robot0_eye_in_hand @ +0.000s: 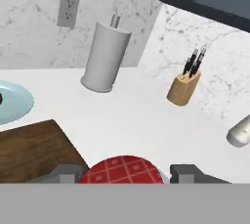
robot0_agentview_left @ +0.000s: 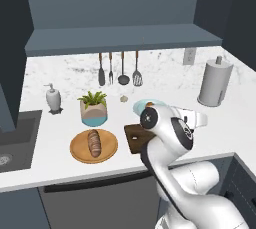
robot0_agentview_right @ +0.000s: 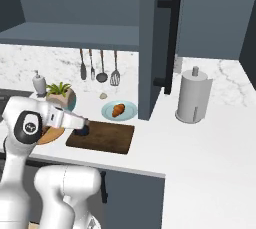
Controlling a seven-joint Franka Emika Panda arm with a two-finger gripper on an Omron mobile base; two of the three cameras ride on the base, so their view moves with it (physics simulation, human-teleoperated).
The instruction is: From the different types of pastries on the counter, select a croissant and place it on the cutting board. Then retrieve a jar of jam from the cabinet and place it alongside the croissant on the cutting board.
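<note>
Gripper (robot0_eye_in_hand: 125, 176) clamped on jar of jam (robot0_eye_in_hand: 122, 170); judged rigid, smooth, breakable, best held about its sides. Cutting board (robot0_eye_in_hand: 29, 152) just beside gripper; croissant (robot0_agentview_right: 118, 110) beyond on blue plate (robot0_agentview_right: 129, 113).

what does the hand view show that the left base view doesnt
Hand view alone: a wooden knife block with dark handles, a grey shaker at the right edge, and a red checked jar lid between the end effector's fingertips.

Left base view alone: the ridged loaf on a round wooden plate, a potted plant, a soap dispenser, hanging utensils and the sink.

Both: the paper towel roll, wall outlet, light blue plate, cutting board and marble counter.
</note>
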